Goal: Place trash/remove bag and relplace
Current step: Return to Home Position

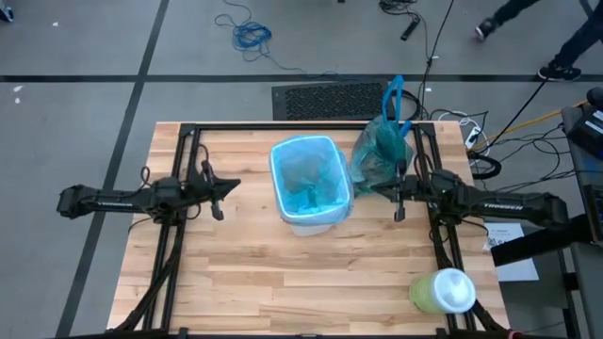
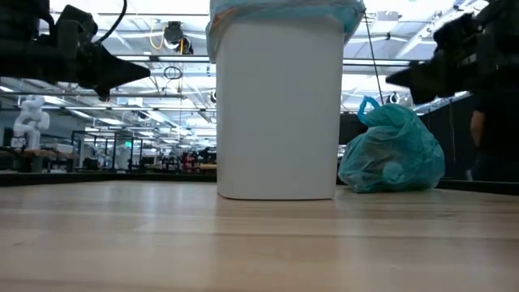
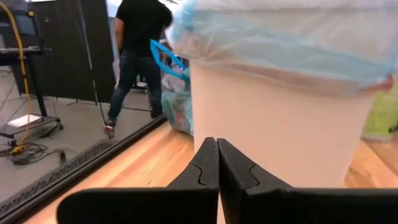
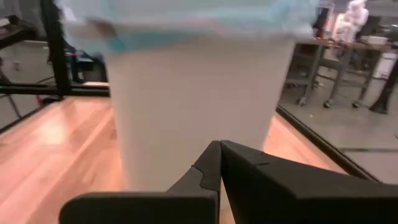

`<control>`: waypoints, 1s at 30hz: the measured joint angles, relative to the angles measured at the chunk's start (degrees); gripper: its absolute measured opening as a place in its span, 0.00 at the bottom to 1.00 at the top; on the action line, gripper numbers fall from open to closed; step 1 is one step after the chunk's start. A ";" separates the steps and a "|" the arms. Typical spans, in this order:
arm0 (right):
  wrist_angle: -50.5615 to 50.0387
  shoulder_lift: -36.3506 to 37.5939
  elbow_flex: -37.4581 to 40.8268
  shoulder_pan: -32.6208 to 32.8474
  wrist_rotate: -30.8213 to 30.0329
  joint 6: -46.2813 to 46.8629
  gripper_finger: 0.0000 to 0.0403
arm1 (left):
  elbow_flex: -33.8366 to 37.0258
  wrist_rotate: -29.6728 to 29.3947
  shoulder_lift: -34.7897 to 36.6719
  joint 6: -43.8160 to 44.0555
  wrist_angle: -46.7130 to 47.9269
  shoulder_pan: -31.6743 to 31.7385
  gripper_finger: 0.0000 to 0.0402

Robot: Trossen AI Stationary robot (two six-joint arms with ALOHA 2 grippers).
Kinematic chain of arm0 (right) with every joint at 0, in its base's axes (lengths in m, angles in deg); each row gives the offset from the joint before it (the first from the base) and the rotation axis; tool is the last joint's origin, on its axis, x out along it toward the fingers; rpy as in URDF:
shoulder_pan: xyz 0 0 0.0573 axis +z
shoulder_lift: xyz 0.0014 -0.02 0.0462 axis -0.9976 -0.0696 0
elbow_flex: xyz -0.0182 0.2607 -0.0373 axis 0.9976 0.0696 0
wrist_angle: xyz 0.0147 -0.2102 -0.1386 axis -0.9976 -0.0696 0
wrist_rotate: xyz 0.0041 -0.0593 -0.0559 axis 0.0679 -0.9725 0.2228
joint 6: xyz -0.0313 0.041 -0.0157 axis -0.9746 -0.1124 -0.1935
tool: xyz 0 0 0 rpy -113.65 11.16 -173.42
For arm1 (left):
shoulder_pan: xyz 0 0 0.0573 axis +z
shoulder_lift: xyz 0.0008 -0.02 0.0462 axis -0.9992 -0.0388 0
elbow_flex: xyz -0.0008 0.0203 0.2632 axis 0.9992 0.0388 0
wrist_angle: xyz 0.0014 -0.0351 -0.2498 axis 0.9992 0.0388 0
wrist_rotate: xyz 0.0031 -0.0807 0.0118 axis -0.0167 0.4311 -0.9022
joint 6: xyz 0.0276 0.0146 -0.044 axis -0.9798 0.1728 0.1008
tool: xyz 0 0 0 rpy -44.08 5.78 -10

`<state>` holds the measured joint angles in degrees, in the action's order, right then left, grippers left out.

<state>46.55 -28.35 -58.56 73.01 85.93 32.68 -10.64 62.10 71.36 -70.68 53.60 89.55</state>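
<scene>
A white bin [image 1: 309, 185] stands on its base mid-table, and a pale sky-blue bag [image 1: 303, 151] lines it and is folded over its rim [image 3: 273, 37]. The teal-green bag [image 1: 380, 153] with blue loop handles [image 1: 395, 99] is bunched up and sits on the table to the bin's far right [image 2: 392, 154]. No loose paper scraps show. My left gripper [image 1: 219, 195] hovers shut to the left of the bin [image 3: 216, 142]. My right gripper [image 1: 397, 200] hovers shut to the right of the bin [image 4: 220, 144], just near-side of the teal bag.
A pale-green container with a white top [image 1: 443, 290] lies near the table's near right corner. Black frame rails [image 1: 184, 141] run along the table's far, left and right sides. A person [image 3: 140, 37] walks on the floor beyond the far edge. Bare wood [image 1: 283, 282] lies in front of the bin.
</scene>
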 joint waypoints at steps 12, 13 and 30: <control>-8.09 11.62 2.52 9.43 -11.94 -2.92 0.00 | 0.00 -7.78 6.67 -2.08 10.46 -2.63 0.00; -10.30 13.35 2.50 10.62 -14.41 -3.84 0.00 | 0.00 -8.34 7.52 -2.59 10.89 -2.64 0.00; -13.84 16.67 2.56 12.26 -20.78 -4.78 0.00 | 0.02 -16.21 12.25 -8.77 12.62 -2.55 0.00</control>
<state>32.70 -11.68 -56.00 85.27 65.16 27.90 -10.62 45.89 83.61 -79.45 66.22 87.00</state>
